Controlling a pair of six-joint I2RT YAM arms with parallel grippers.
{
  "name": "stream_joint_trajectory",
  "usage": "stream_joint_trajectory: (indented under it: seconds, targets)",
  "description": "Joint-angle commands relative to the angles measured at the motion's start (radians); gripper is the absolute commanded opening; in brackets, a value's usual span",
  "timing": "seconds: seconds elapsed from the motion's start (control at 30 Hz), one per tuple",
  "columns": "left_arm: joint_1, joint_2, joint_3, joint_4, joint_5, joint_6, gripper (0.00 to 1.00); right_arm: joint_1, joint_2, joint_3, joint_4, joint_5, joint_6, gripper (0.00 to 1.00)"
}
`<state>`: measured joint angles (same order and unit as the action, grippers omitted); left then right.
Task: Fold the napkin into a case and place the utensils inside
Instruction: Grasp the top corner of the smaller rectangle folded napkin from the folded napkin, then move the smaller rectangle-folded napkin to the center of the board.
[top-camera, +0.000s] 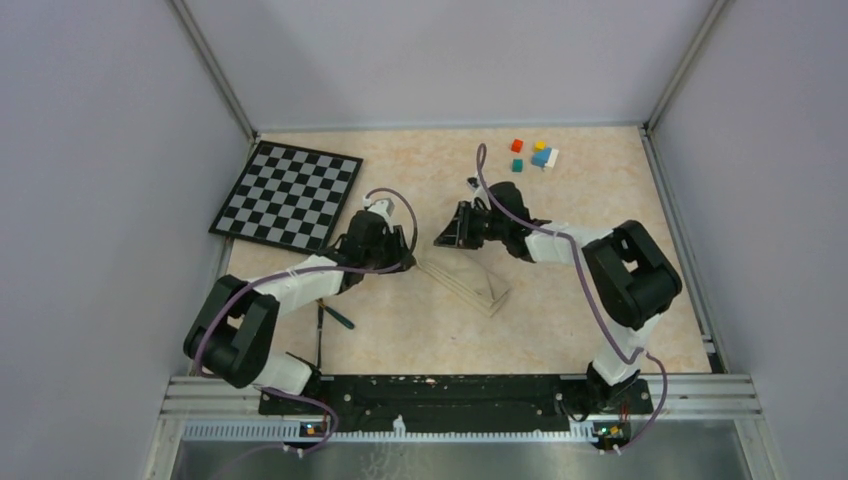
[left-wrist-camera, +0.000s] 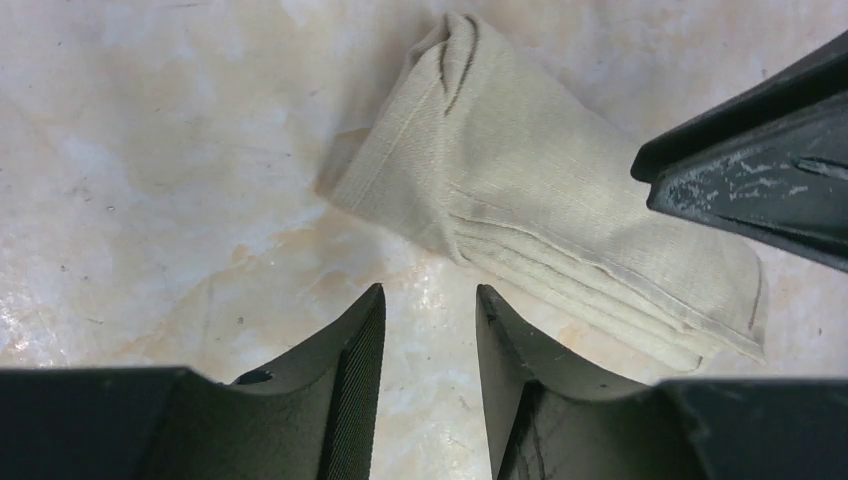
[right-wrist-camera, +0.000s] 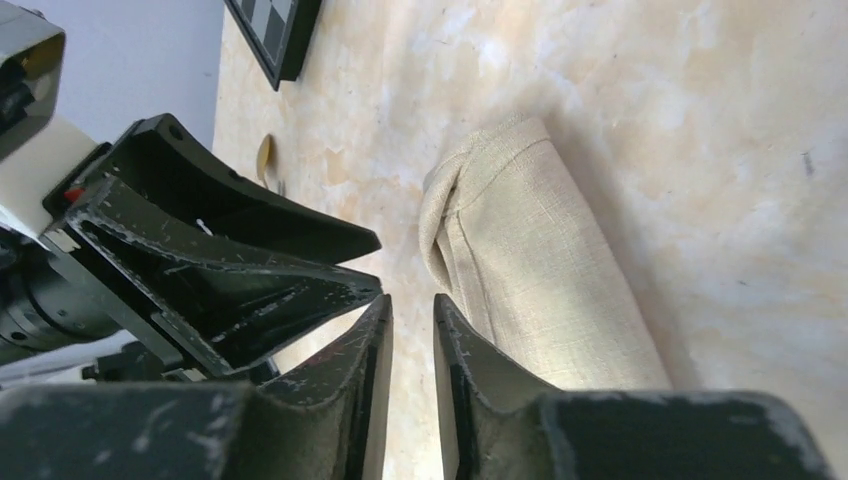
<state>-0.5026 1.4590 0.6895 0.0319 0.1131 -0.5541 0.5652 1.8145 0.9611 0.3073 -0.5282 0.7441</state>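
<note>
Utensils (top-camera: 338, 318) partly under left arm (top-camera: 300, 281); left gripper (left-wrist-camera: 430, 292), right gripper (right-wrist-camera: 412, 302) both parted, empty, beside case (top-camera: 468, 281), far from table (top-camera: 560, 335) edges.

Mottled peach table (top-camera: 600, 215), checkerboard (top-camera: 287, 193) far left, coloured cubes (top-camera: 535, 154) far right, folded napkin (top-camera: 470, 283) centre, teal-handled utensil (top-camera: 338, 317) near-left.

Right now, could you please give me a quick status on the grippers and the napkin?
Left gripper open, empty; right gripper barely open, empty. Napkin folded to a strip, nothing on it. Utensils outside, near left arm.
</note>
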Motion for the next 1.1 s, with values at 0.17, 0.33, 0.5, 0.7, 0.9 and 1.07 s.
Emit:
stream_joint_trajectory:
  seconds: [0.17, 0.33, 0.5, 0.7, 0.9, 1.07]
  targets:
    - [0.001, 0.080, 0.110, 0.025, 0.056, 0.036, 0.33, 0.006, -0.004, -0.083, -0.020, 0.023, -0.118, 0.03]
    - [0.002, 0.207, 0.191, 0.074, 0.086, 0.036, 0.28, 0.057, 0.041, -0.128, 0.022, 0.064, -0.110, 0.00]
    - [0.001, 0.293, 0.216, 0.103, 0.100, 0.029, 0.26, 0.102, 0.051, -0.158, 0.064, 0.074, -0.082, 0.00]
    - [0.003, 0.144, 0.144, 0.075, 0.083, 0.043, 0.41, 0.094, -0.020, -0.135, 0.006, 0.079, -0.103, 0.02]
    - [0.065, 0.031, 0.107, -0.012, 0.107, 0.048, 0.50, 0.069, -0.079, -0.073, -0.084, 0.087, -0.172, 0.25]
    - [0.127, -0.046, 0.032, 0.003, 0.150, 0.018, 0.52, 0.103, -0.149, -0.052, -0.182, 0.153, -0.310, 0.46]
